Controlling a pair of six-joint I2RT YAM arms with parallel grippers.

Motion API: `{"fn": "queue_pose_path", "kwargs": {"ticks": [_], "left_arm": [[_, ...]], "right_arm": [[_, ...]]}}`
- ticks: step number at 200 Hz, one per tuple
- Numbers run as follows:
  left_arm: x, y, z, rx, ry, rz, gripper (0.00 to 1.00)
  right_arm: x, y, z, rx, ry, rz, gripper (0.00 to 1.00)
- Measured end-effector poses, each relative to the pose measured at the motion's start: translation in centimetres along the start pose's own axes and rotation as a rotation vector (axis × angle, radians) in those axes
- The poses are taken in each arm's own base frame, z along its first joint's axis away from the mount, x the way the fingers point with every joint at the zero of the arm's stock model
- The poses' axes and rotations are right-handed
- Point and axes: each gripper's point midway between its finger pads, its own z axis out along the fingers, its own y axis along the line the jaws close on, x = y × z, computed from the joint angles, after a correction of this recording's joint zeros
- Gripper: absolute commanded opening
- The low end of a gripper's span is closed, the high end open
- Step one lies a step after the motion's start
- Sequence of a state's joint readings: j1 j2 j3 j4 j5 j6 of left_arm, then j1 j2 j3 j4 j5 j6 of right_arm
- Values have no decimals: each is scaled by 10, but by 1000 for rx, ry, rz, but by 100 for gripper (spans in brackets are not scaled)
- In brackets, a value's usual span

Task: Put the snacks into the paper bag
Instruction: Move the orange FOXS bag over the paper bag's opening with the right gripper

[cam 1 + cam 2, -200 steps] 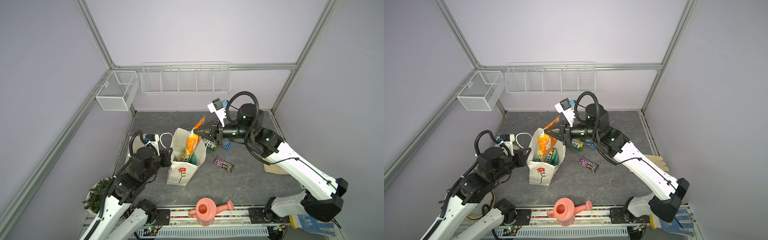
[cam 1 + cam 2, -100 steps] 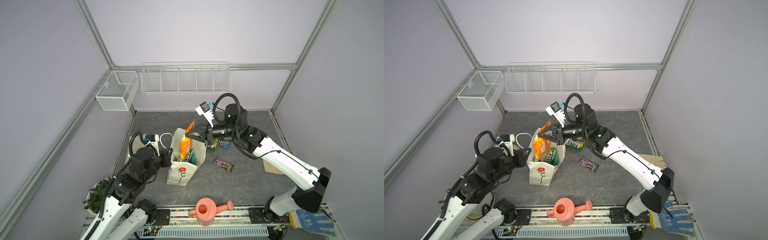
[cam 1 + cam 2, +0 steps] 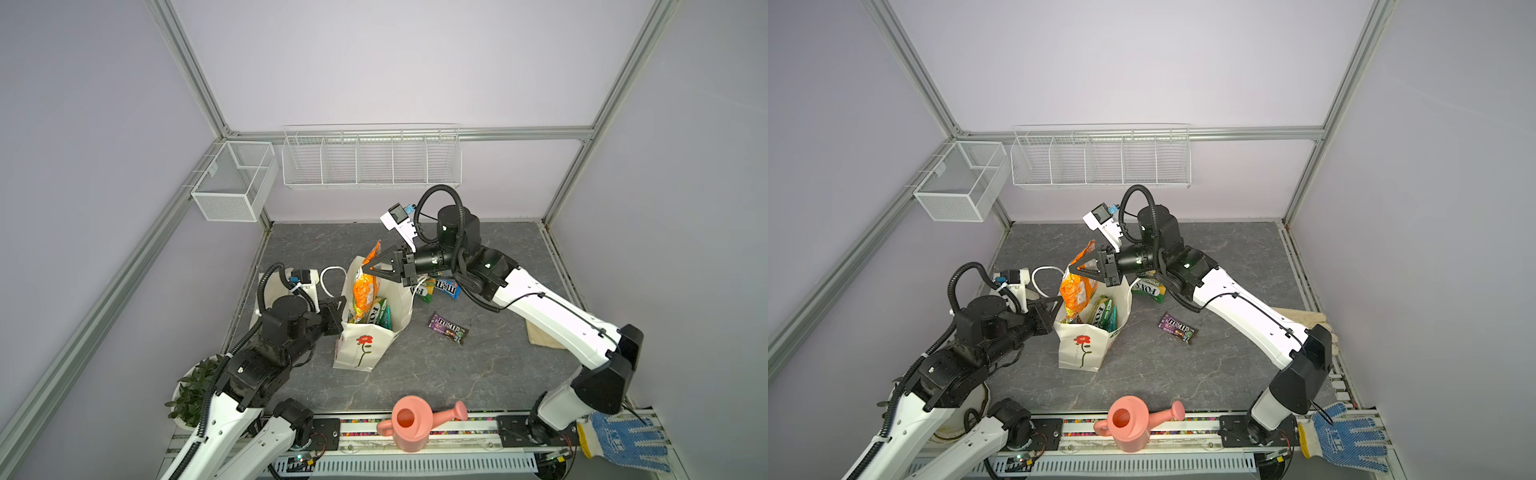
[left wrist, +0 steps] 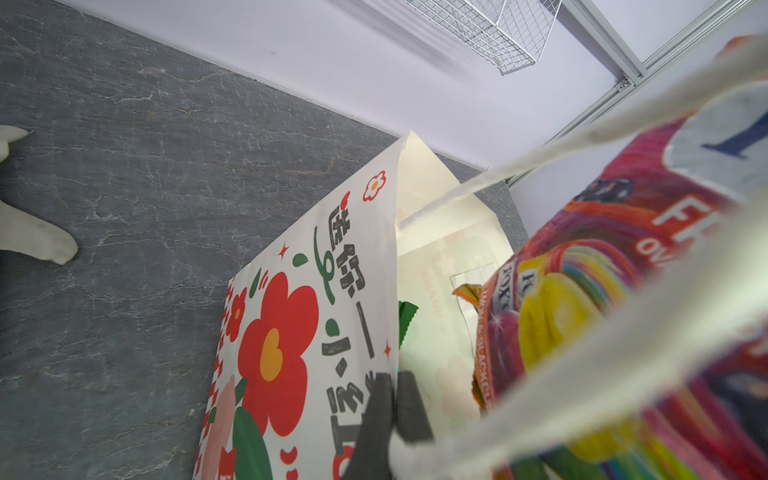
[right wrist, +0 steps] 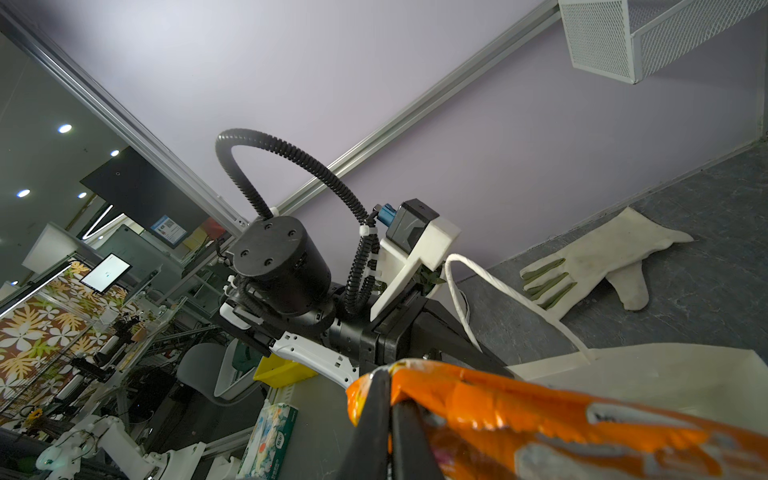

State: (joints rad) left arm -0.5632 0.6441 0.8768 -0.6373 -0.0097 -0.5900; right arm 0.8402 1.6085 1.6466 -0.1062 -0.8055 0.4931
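Note:
The cream paper bag (image 3: 360, 351) (image 3: 1079, 351) with a red flower stands upright and open at centre left. My left gripper (image 3: 340, 308) (image 3: 1055, 303) (image 4: 395, 384) is shut on its near rim, one finger inside and one outside. My right gripper (image 3: 366, 268) (image 3: 1074, 269) (image 5: 390, 392) is shut on the top edge of an orange FOX'S packet (image 3: 365, 289) (image 3: 1077, 291) (image 5: 519, 411), whose lower end hangs inside the bag. A green FOX'S packet (image 3: 376, 313) and a teal pack (image 3: 387, 319) lie in the bag. On the table lie a green-yellow FOX'S packet (image 3: 1148, 287), a blue M&M's pack (image 3: 446, 287) and a purple M&M's pack (image 3: 448, 328).
A pink watering can (image 3: 411, 428) stands at the front edge, a potted plant (image 3: 193, 390) at front left, a blue-dotted glove (image 3: 623, 442) at front right. A beige glove (image 3: 544, 336) lies under my right arm. A white glove (image 5: 598, 262) lies to the left of the bag. Wire baskets (image 3: 372, 160) hang on the back wall.
My right gripper has carried the orange packet leftward over the paper bag, and the packet's lower end has gone down into the opening. The left gripper has kept hold of the rim.

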Motion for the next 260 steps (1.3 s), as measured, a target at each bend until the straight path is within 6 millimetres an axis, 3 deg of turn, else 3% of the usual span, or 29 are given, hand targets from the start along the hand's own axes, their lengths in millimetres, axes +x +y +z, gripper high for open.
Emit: {"fn": "queue_pose_path", "kwargs": {"ticks": [196, 260], "left_arm": [[3, 1, -8, 13, -5, 0, 0], [4, 1, -11, 15, -3, 0, 0]], "right_arm": [[7, -23, 10, 27, 43, 4, 6], [24, -42, 9, 80, 74, 36, 7]]}}
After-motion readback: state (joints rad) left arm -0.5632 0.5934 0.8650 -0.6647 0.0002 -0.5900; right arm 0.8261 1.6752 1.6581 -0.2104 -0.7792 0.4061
